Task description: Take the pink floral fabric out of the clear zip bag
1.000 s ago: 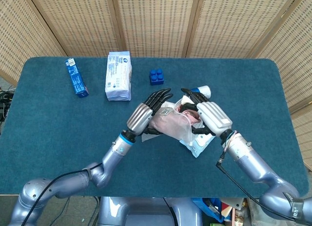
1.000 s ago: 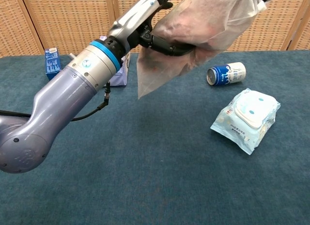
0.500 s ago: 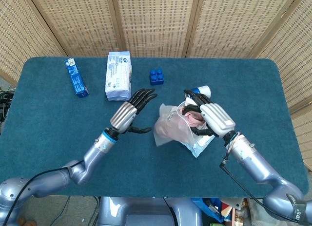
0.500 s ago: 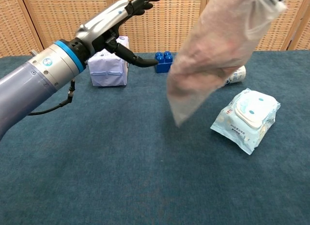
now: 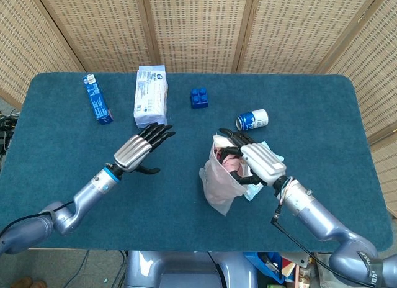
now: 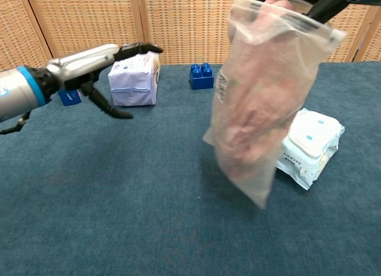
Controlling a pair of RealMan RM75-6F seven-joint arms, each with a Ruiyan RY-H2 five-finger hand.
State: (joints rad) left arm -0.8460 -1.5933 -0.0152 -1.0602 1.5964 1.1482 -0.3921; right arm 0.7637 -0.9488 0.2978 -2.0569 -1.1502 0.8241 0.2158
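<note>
The clear zip bag [image 5: 218,182] [image 6: 262,103] hangs in the air with the pink floral fabric [image 5: 232,164] [image 6: 253,118] inside it. My right hand [image 5: 254,161] grips the bag at its open top; in the chest view only dark fingertips [image 6: 324,5] show at the upper edge. The bag's lower corner dangles just above the blue cloth. My left hand [image 5: 139,150] [image 6: 95,65] is held out to the left of the bag, clear of it, fingers spread and holding nothing.
A pack of wet wipes [image 6: 309,145] lies right behind the bag. A blue-and-white can [image 5: 252,119], a blue toy brick [image 5: 199,97] [image 6: 202,75], a white tissue pack [image 5: 151,96] [image 6: 134,78] and a small blue box [image 5: 97,99] sit farther back on the blue table [image 5: 62,157].
My left hand let go of the bag and drew away to the left. The right hand barely moved, and the bag now hangs upright.
</note>
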